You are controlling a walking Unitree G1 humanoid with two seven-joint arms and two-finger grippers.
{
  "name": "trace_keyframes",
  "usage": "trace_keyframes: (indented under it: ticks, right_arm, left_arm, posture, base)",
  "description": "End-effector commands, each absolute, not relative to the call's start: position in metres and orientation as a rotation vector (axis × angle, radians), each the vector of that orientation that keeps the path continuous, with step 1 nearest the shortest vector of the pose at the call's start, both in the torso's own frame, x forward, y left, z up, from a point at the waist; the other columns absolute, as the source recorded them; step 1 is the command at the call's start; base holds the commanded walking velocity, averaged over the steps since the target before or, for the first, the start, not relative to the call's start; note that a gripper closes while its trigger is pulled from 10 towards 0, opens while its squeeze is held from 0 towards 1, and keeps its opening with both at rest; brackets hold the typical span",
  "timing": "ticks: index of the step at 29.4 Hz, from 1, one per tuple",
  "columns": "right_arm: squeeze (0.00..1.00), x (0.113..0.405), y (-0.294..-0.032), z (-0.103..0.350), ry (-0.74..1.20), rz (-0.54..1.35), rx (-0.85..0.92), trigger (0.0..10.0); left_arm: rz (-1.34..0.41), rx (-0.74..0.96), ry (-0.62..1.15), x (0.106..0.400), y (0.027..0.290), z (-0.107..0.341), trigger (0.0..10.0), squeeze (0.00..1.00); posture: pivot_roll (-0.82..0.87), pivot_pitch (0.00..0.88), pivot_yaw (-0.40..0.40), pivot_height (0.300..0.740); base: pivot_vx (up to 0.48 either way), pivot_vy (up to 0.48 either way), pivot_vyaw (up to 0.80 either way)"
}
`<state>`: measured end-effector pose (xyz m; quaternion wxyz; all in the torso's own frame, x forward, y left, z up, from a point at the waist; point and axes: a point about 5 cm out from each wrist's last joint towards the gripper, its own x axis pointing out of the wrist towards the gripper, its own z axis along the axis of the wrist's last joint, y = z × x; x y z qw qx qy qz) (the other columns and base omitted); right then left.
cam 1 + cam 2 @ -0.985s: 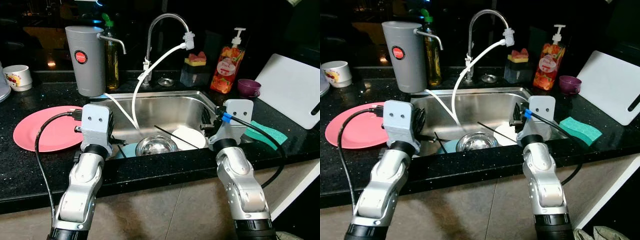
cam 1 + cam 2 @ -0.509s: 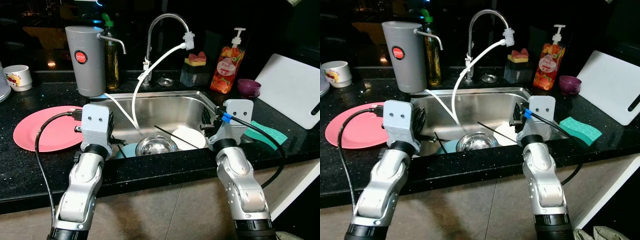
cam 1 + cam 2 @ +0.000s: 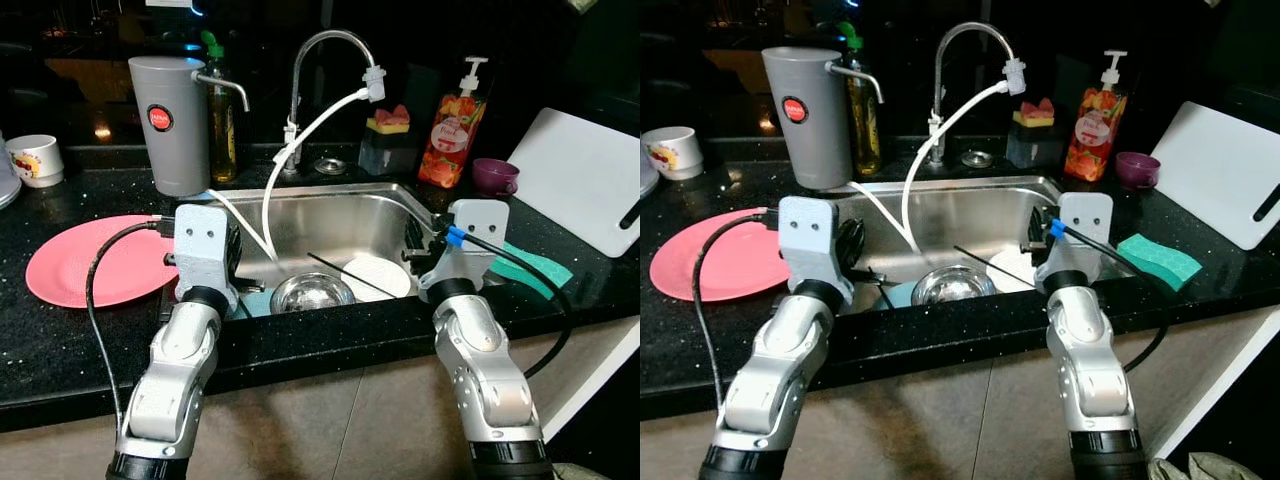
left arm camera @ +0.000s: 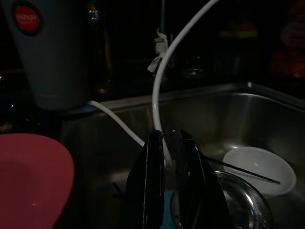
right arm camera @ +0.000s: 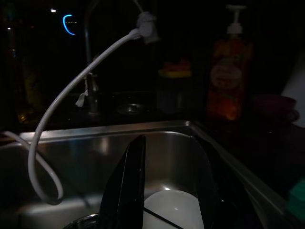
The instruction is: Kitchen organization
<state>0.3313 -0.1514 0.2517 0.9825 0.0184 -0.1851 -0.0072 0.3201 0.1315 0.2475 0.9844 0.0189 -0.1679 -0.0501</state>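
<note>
Both wrist views are dark. The left gripper [image 4: 174, 191] hangs over the sink's [image 3: 330, 200] near left corner, its fingers nearly closed and holding nothing; they hide part of the steel bowl [image 3: 312, 291] just beyond. The right gripper [image 5: 169, 191] hovers over the white bowl [image 3: 378, 275] with fingers spread apart and empty. A chopstick [image 3: 350, 275] lies across that bowl. The grey canister's [image 3: 175, 120] red badge and the soap bottle's [image 3: 447, 140] label are unreadable. A pink plate [image 3: 85, 270] lies outside the left gripper.
</note>
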Motion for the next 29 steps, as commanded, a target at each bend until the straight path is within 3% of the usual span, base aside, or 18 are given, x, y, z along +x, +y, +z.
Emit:
trace_keyframes:
  ticks: [1, 11, 29]
  right_arm:
    - [0.0, 0.329, -0.156, 0.249, -0.362, -0.035, 0.049, 10.0]
    - [0.0, 0.33, -0.161, 0.219, -0.268, -0.025, 0.035, 10.0]
    - [0.0, 0.323, -0.158, 0.19, -0.18, -0.04, 0.043, 10.0]
  left_arm:
    - [-0.122, 0.052, -0.351, 0.319, 0.129, 0.25, 10.0, 0.0]
    - [-0.09, 0.134, -0.304, 0.307, 0.144, 0.225, 10.0, 0.0]
    - [-0.022, 0.181, -0.263, 0.306, 0.164, 0.214, 10.0, 0.0]
  posture:
    - [0.1, 0.06, -0.035, 0.74]
    - [0.11, 0.016, -0.037, 0.74]
    - [0.11, 0.041, -0.034, 0.74]
  base:
    - [0.0, 0.0, 0.0]
    - [0.0, 0.0, 0.0]
    - [0.0, 0.0, 0.0]
